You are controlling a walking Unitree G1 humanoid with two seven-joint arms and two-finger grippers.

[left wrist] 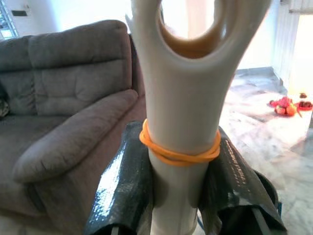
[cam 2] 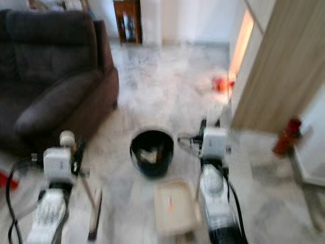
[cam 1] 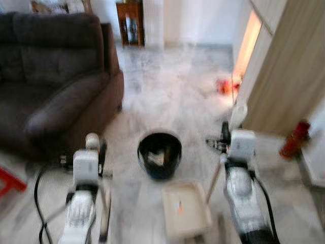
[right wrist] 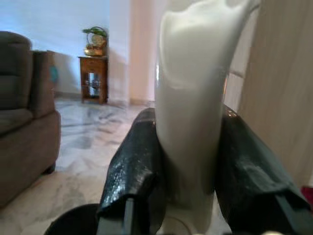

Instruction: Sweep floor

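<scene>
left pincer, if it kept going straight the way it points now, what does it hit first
Probably the dark sofa. The left pincer, shut on a cream handle, faces the sofa's armrest across bare floor. Depth is unclear, so this is a guess.

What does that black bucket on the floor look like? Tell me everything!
The black bucket is round and dark, maybe plastic. It stands upright on the pale marble floor, between the robot's two arms and just beyond the cream dustpan. Some pale scraps lie inside; the blur hides what they are. Nothing holds it.
</scene>
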